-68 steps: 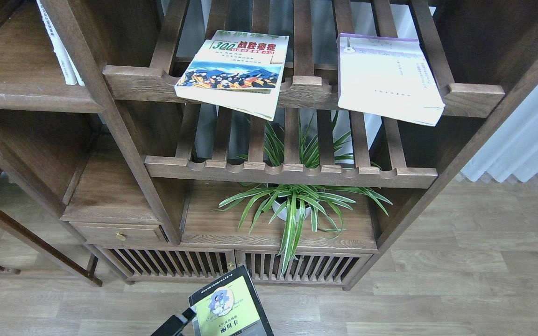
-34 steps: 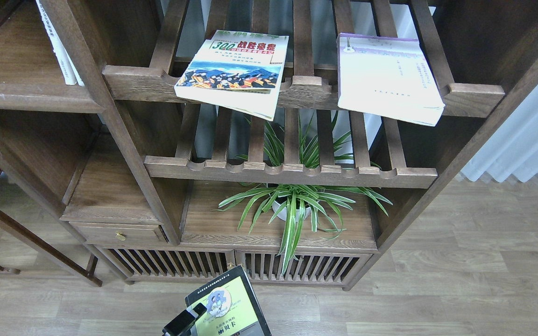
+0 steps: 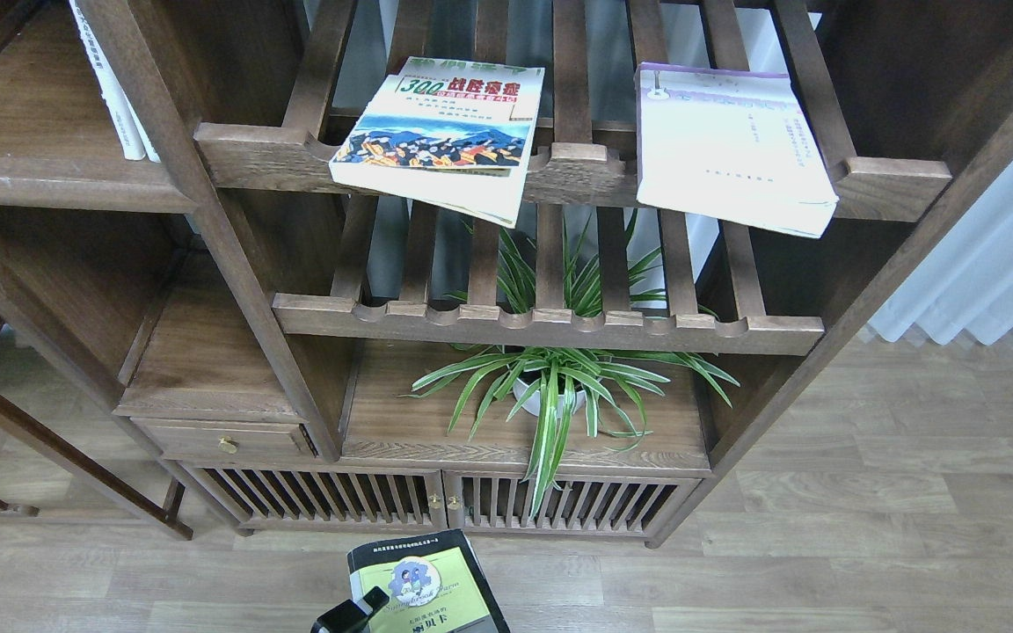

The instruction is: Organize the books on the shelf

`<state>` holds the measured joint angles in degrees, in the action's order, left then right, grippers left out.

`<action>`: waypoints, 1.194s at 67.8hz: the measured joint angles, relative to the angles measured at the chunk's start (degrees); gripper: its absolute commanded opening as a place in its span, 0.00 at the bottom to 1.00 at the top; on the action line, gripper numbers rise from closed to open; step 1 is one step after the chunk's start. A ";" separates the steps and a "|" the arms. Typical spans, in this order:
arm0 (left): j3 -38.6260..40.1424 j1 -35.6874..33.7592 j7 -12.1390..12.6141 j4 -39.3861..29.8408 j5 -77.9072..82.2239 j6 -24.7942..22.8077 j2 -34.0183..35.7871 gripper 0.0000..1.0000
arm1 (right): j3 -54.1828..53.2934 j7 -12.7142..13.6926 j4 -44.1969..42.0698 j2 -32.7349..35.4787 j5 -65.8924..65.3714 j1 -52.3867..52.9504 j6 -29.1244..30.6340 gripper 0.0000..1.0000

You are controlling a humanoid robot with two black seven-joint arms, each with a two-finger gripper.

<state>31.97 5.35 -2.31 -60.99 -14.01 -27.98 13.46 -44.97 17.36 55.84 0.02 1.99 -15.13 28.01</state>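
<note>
Fingers of my left gripper (image 3: pixel 364 608) show only as a small black tip at the bottom edge of the head view. It lies against the left side of the black-grey book (image 3: pixel 426 585), the one with the yellow-green panel. The fingers are pinched on the cover. The book sits low in the view, in front of the wood floor (image 3: pixel 823 545) and the slatted cabinet doors (image 3: pixel 436 503). My right gripper is out of sight.

Higher up, a green plant (image 3: pixel 559 387) in a white pot stands on a flat board. Above it is the lower slatted rack (image 3: pixel 550 321), and more of the leaves show through its bars.

On the top slatted rack (image 3: pixel 577 167) lie two more books. The cream "300" book (image 3: pixel 441 132) is on the left part, and its near corner hangs over the front rail. The white book with the purple band (image 3: pixel 726 145) is on the right part, and it hangs over the front rail too. The two are well apart.

Far left is the solid dark-brown shelf (image 3: pixel 49 180). Thin white-spined books (image 3: pixel 115 88) stand near its right end.
</note>
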 measured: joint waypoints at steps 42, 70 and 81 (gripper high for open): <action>16.52 5.49 -0.32 -4.62 -1.57 0.02 3.92 0.07 | -0.64 -0.39 0.09 -0.02 0.35 0.90 -0.01 1.00; 41.19 14.26 0.54 -20.91 -1.56 0.00 13.78 0.07 | -2.14 -0.31 0.36 -0.02 0.62 0.82 -0.01 1.00; 51.36 14.74 1.64 -23.75 -1.54 -0.04 16.19 0.07 | -2.21 -0.31 -0.06 -0.02 0.57 0.77 -0.01 1.00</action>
<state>83.33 20.09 -0.66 -84.74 -15.55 -28.02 29.65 -47.17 17.05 55.78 0.00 2.55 -14.37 28.00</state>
